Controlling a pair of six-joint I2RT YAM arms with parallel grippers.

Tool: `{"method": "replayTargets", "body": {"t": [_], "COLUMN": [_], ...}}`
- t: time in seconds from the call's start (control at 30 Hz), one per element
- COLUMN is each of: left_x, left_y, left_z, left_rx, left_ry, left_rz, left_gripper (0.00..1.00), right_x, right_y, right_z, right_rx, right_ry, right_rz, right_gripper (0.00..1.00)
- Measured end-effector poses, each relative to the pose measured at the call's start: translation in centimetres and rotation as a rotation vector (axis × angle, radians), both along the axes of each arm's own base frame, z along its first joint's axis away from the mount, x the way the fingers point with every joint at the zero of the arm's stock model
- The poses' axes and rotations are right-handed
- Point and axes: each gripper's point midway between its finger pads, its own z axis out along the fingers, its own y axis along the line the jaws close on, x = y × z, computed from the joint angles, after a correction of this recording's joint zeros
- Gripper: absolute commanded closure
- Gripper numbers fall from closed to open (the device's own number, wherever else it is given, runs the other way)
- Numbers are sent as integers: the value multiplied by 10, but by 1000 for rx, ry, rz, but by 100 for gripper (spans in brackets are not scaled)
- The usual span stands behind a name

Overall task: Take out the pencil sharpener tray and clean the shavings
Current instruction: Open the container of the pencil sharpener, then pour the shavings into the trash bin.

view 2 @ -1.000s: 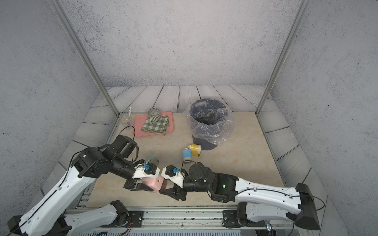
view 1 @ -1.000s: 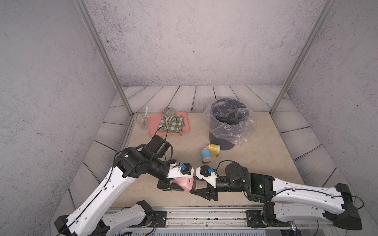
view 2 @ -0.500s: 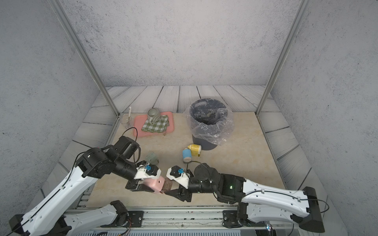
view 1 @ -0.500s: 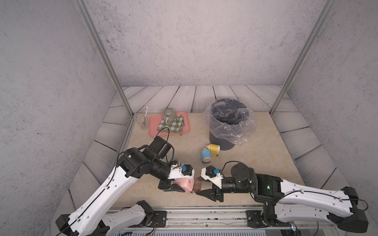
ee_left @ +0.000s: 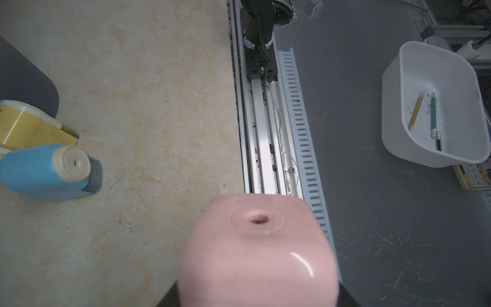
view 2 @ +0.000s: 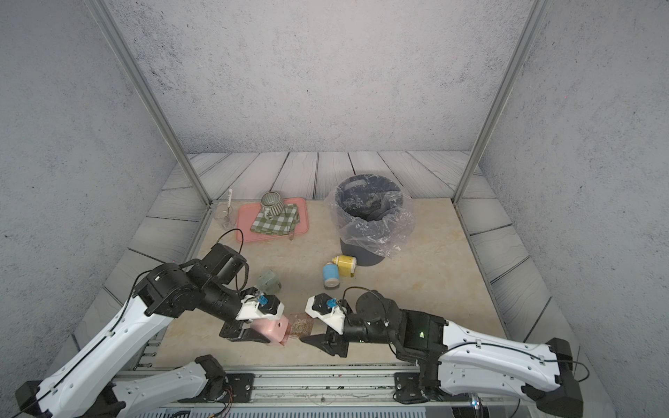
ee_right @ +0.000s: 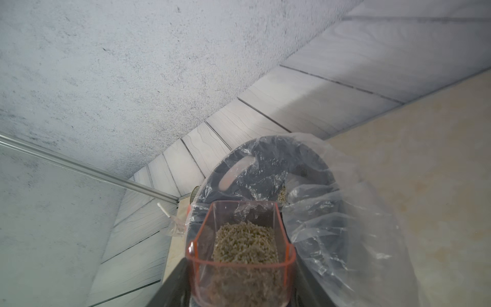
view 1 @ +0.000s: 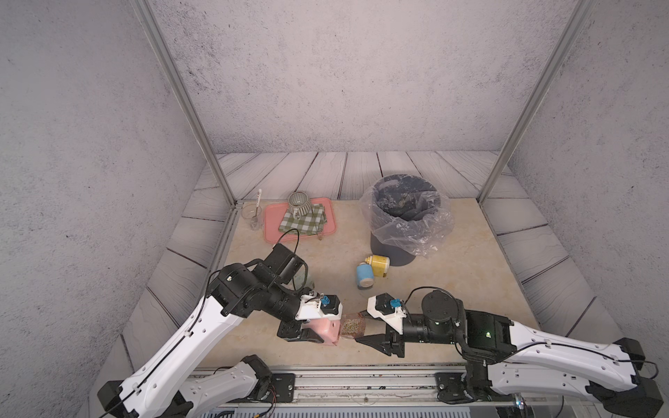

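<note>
Tray (view 1: 351,325) farther out of sharpener (view 1: 325,328), in right gripper (view 1: 361,326)

The sharpener (view 1: 324,327) is pink, its tray (ee_right: 198,240) orange-tinted, the shavings (ee_right: 244,242) tan, the cloth (view 1: 302,222) green-checked.

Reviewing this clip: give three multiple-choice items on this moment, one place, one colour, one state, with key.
1. The checked cloth lies: A) on the pink serving tray; B) inside a bin; C) under a blue sharpener.
2. The sharpener in the left pincer is: A) blue; B) yellow; C) pink.
3. The clear shavings tray in the right pincer: A) is empty; B) holds shavings; C) sits in a bin.
Key: 1A, both top views show it there; 2C, its pink body fills the left wrist view; 3B, the right wrist view shows them heaped inside.
</note>
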Motion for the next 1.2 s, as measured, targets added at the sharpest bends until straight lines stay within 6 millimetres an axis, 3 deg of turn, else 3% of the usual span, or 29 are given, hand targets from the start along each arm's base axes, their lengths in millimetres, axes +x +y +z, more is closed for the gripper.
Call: {"method": "replayTargets", "body": {"t": [0.3,0.5,0.7,1.03,1.2], "left_x": [0,1,0,-5,-6], "left_y": [1,0,-2,-2,-3], "left_z": [-1,-5,-22,-38,-43], "left_rx": [10,11,21,-21,-38], "left_ry": [2,6,42,52,56], "left_rz": [2,2,7,33,41], "left_gripper": [100,100,100,100,100], "right_x": [11,41,98,223,282], "right_y": [-18,-27,-42,-109,-146], "right_z": [4,6,42,124,145], "right_rx": [2,-49,-24,71,150], "right_ry": [-50,-102,-125,-58,69], "right_rz": [-75,-211,-419,-833,-987], "right_gripper": [100,100,100,100,100]}}
